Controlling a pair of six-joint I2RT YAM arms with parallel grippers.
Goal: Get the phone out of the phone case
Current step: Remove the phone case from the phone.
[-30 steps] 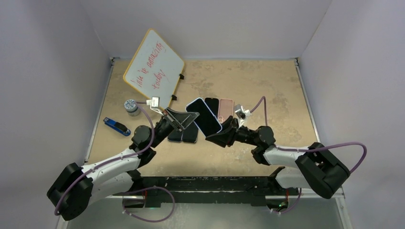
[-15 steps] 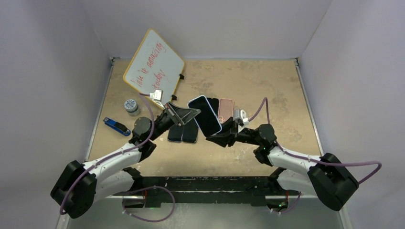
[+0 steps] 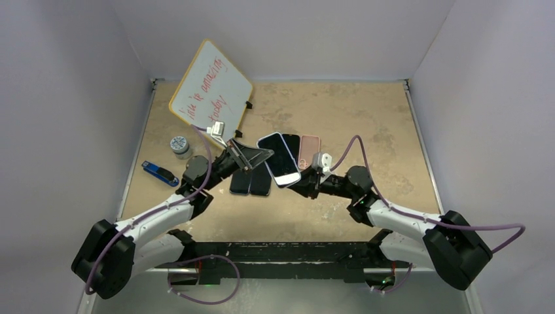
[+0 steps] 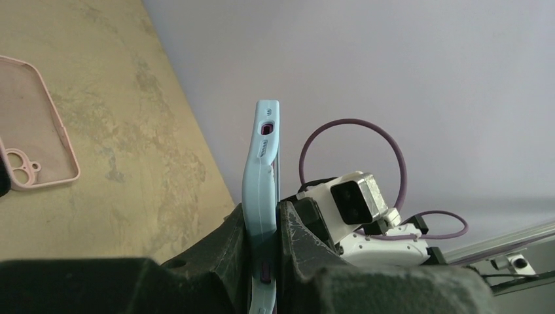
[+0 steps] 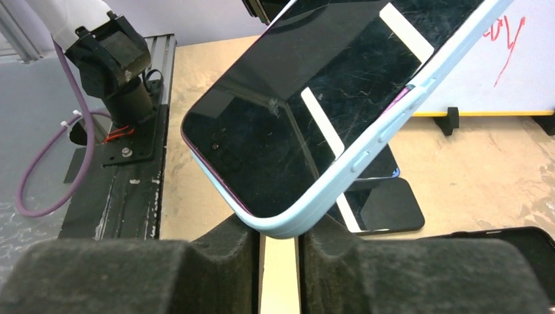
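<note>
A phone (image 3: 278, 157) with a dark screen (image 5: 307, 111) sits in a light blue phone case (image 4: 262, 170) and is held tilted above the table's middle. My left gripper (image 3: 254, 159) is shut on the case's left edge; the left wrist view shows the edge clamped between both fingers (image 4: 298, 229). My right gripper (image 3: 296, 182) is under the phone's near corner. Its jaws are almost together with a thin gap. The case's rounded corner (image 5: 288, 226) lies over the fingertips (image 5: 229, 245), hiding their ends.
Two dark phones (image 3: 250, 183) lie on the table under the held one. A black case (image 3: 292, 140) and an empty pink case (image 3: 309, 150) lie just behind. A whiteboard (image 3: 211, 85) leans at the back left; a grey tin (image 3: 179, 145) and a blue-black tool (image 3: 160, 173) sit left.
My right gripper slid left and lower to the phone's near corner while its jaws narrowed. The phone shifted slightly with the left gripper, which kept its grip.
</note>
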